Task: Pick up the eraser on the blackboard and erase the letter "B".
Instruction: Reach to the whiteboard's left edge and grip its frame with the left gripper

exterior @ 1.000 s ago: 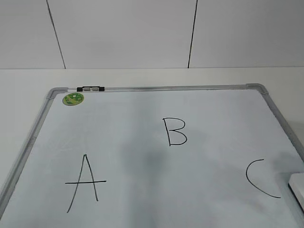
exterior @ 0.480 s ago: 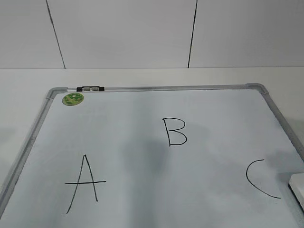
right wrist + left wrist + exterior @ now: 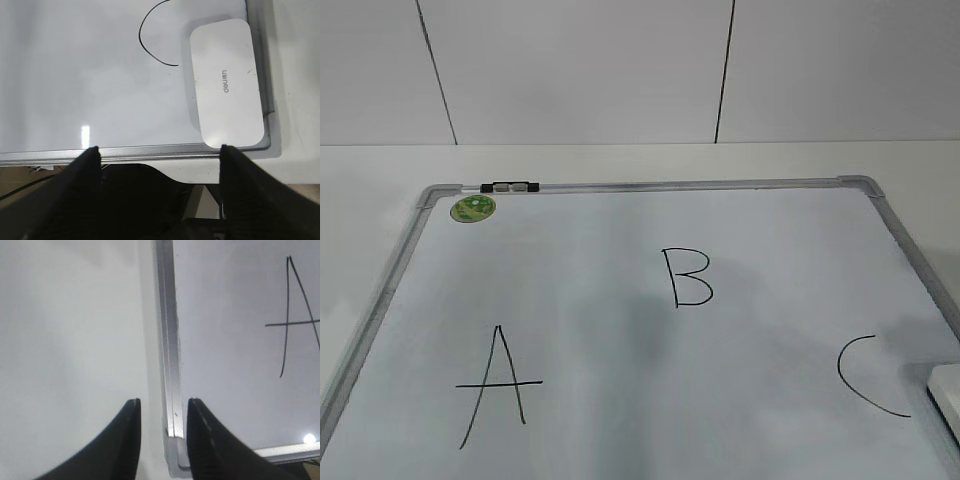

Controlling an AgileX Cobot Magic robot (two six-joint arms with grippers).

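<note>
A whiteboard [image 3: 740, 240] with a grey metal frame lay flat on a white table [image 3: 620, 160], its far edge running along the table's back edge. The letter "B" [image 3: 687, 277] stood intact in black marker near the middle of the board, with an "A" [image 3: 498, 385] toward the front left and a "C" [image 3: 865, 375] toward the front right. A white rounded block with small grey lettering on top rested flat in the board's front right corner, just beside the "C" and against the frame; only a sliver of it showed at the edge of the exterior view. The right gripper [image 3: 159, 150] hung above the board's front edge with its jaws spread wide and empty. The left gripper [image 3: 162, 407] hovered over the board's front left corner, jaws parted narrowly on either side of the frame rail, apparently clear of it. The green round eraser [image 3: 474, 208] sat in the board's back left corner.
</note>
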